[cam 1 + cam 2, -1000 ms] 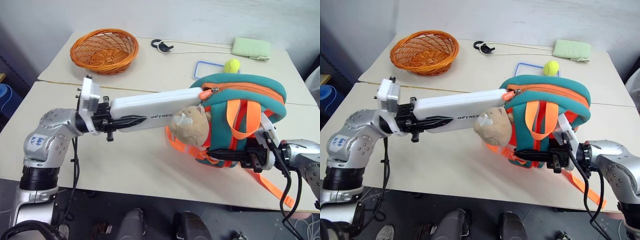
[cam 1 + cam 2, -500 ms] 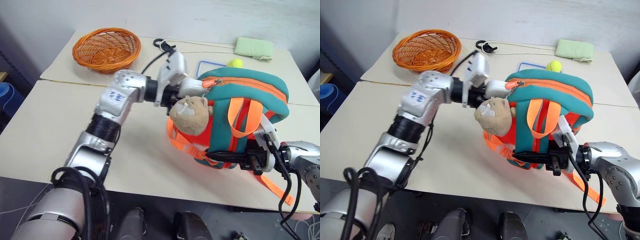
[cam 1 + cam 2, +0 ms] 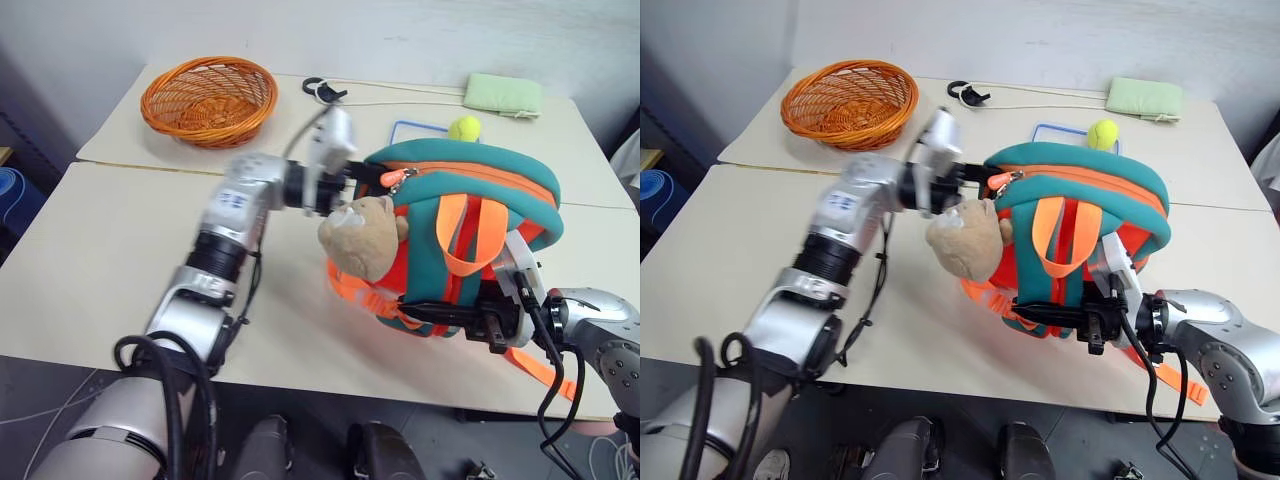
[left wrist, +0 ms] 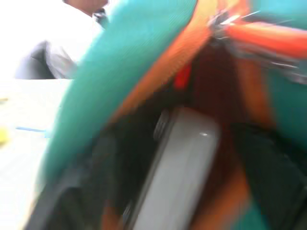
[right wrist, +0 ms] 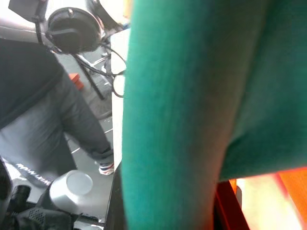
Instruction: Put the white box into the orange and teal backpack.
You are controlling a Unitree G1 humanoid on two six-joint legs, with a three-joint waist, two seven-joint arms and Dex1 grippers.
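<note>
White box [image 4: 182, 177]: inside the orange and teal backpack [image 3: 480, 185], long way pointing deeper in; seen from the left wrist.
Left tool [image 3: 368, 178]: at the bag's mouth; open or closed, cannot tell.
Right tool [image 3: 488, 322]: closed on the backpack's bottom.
Backpack: stands on the desk [image 3: 90, 260].

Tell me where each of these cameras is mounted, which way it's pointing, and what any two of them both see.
Left eye and right eye: on the head, looking forward and down at the table, both arms and the orange and teal backpack.
Left wrist: on the left arm, looking into the backpack's opening at the white box.
Right wrist: on the right arm, close against the backpack's teal fabric, a person's legs beyond.
Shared: the backpack is in all four.
</note>
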